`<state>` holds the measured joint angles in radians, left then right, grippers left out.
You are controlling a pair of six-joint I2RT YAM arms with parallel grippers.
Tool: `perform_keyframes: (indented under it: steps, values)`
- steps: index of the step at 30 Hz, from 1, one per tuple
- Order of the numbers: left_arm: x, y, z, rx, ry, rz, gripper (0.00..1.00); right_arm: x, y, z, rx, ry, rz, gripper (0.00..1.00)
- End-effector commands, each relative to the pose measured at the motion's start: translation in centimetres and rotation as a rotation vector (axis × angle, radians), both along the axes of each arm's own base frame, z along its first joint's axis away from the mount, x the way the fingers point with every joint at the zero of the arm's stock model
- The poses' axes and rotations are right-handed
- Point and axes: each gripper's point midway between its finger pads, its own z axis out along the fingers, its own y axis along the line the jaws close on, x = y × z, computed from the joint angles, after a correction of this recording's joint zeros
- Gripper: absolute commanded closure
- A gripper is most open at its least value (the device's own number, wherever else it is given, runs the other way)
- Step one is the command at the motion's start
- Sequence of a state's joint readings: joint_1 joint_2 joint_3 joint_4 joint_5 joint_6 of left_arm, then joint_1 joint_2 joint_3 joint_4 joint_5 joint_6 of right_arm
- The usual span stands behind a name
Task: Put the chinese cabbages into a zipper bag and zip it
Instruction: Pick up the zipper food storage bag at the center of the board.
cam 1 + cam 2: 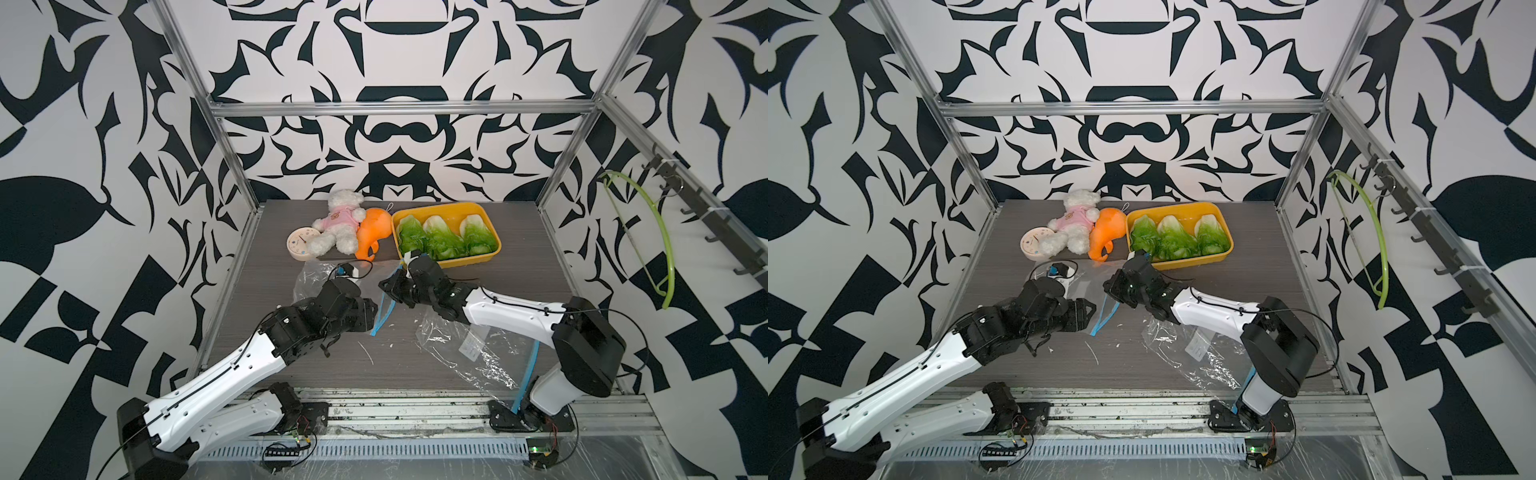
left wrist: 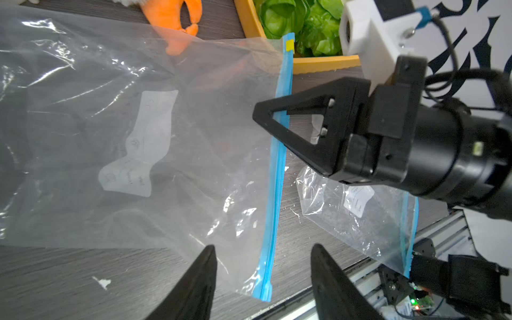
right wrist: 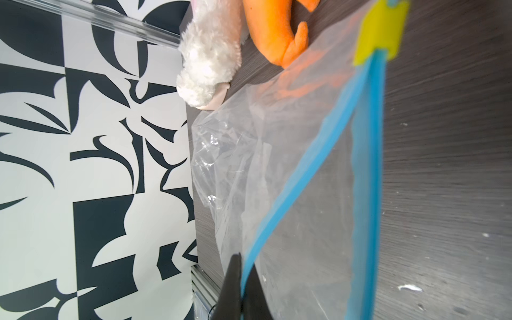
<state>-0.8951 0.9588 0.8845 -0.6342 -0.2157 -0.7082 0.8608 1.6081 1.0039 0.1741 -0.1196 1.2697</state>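
Three chinese cabbages lie side by side in a yellow tray at the back right. A clear zipper bag with a blue zip strip and a yellow slider lies between the arms. My right gripper is shut on one lip of the zip strip, lifting it off the other lip. My left gripper is open. The bag's near zip corner lies between its fingers in the left wrist view, untouched.
A second clear bag lies under my right arm at the front right. A white plush bear, an orange plush toy and a round pink clock sit at the back left. A green hanger hangs on the right wall.
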Motion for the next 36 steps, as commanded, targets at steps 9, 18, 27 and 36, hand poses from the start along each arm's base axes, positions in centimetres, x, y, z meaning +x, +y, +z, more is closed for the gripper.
perform_keyframes:
  steps: [9,18,27,36]
  values:
    - [2.8,-2.0,-2.2,0.139,-0.135,-0.087,0.46,0.3,1.6,5.9,0.195,-0.048,-0.039,1.00]
    - [4.4,-0.4,-2.9,0.269,-0.204,-0.036,0.54,-0.1,1.5,6.1,0.210,-0.041,-0.032,1.00]
    - [4.8,-1.3,-3.5,0.291,-0.220,-0.081,0.61,-0.1,1.9,6.0,0.233,-0.024,-0.023,1.00]
    - [5.9,-0.3,-3.2,0.343,-0.246,-0.014,0.81,-0.3,1.8,4.6,0.219,-0.001,-0.023,1.00]
